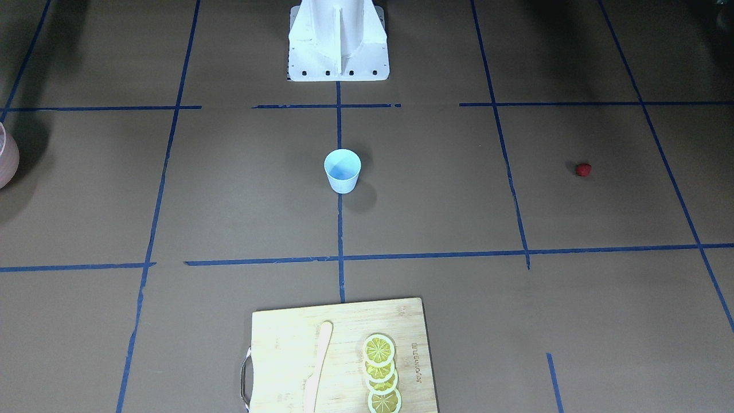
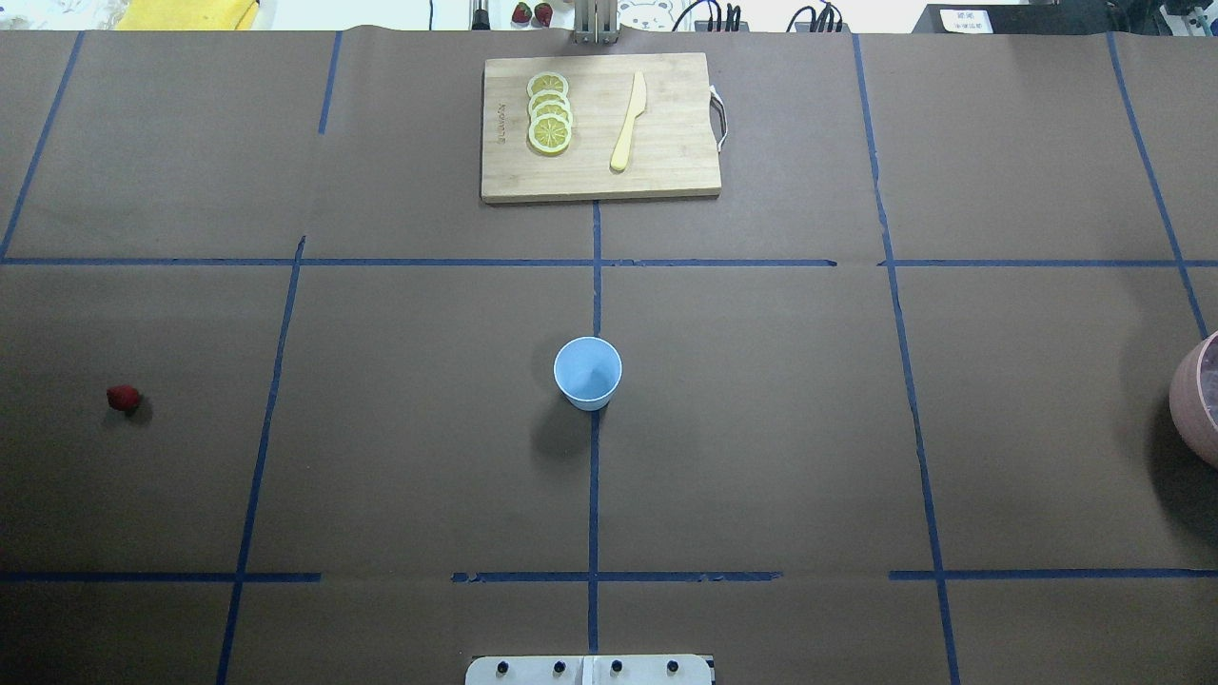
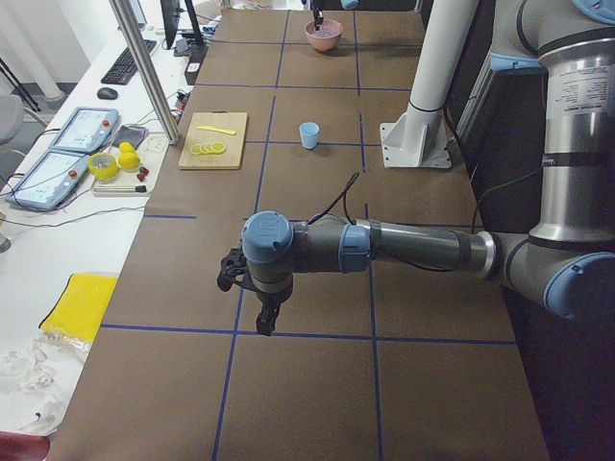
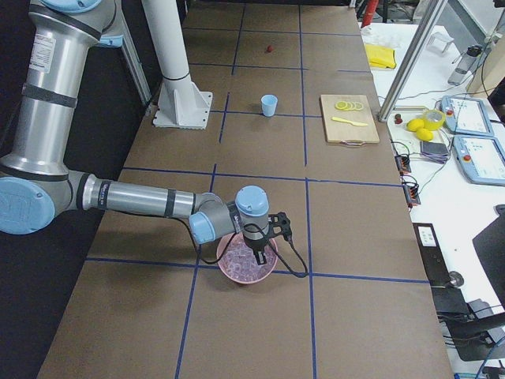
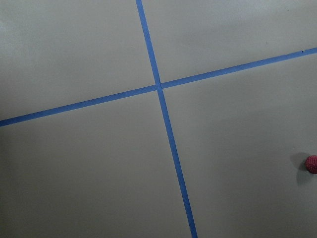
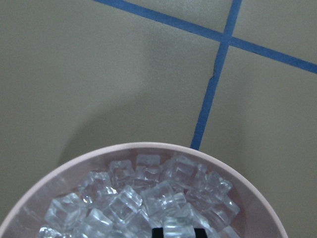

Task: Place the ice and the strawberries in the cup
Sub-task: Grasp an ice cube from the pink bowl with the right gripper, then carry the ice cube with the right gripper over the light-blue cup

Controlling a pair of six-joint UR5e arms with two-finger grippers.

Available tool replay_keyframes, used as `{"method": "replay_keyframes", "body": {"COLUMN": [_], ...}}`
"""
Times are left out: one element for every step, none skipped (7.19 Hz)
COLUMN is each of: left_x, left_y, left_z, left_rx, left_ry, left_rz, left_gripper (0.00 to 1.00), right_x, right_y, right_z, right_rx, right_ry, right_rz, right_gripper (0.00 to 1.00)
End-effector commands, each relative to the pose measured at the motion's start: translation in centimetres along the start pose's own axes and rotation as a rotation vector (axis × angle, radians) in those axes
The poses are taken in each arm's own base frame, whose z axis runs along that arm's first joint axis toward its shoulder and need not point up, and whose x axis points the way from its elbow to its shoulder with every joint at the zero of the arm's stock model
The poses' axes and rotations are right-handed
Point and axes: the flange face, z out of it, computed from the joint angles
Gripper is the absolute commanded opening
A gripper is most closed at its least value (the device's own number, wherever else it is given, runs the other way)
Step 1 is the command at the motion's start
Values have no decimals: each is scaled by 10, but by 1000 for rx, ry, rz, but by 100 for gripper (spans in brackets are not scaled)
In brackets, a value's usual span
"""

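Observation:
The light blue cup (image 2: 588, 372) stands upright at the table's middle, also in the front view (image 1: 343, 170). The red strawberry (image 2: 124, 398) lies alone far out on my left side; it shows at the right edge of the left wrist view (image 5: 311, 164). Several ice cubes (image 6: 148, 198) fill a pink bowl (image 6: 74, 178) at my far right (image 2: 1194, 400). My left gripper (image 3: 264, 322) hangs high over bare table near the strawberry; I cannot tell whether it is open. My right gripper (image 4: 260, 254) points down just over the ice; its jaws are not clear.
A wooden cutting board (image 2: 599, 128) with lemon slices (image 2: 550, 114) and a pale knife (image 2: 628, 122) lies at the far edge, beyond the cup. The white robot base (image 1: 338, 40) stands behind the cup. Blue tape lines cross the brown table.

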Motion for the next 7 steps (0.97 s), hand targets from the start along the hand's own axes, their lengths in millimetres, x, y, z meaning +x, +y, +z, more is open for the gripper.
{"method": "replay_keyframes", "body": {"left_x": [0,0,0,0,0,0,0], "left_y": [0,0,0,0,0,1,1], "left_z": [0,0,0,0,0,0,0], "left_rx": [0,0,0,0,0,-1,-1], "left_ry": [0,-2,0,0,-2,0,-1], "left_rz": [0,0,0,0,0,-1,-1], "left_gripper": [100,100,100,100,100,100,100], "right_x": [5,-11,-39,-77,-128,-177,-239], "right_y": [-22,-49,-78,-97,-116,-135,-162], "right_z": [-31,-56,-87,-103,-102,-98,-92], "right_rx": [64,66,65,76,71,62,65], "right_ry": [-44,-56,-59,-80,-111,-142,-159], "right_rz": [37,53,100,147,162,193,247], "right_gripper": [0,0,0,0,0,0,0]}}
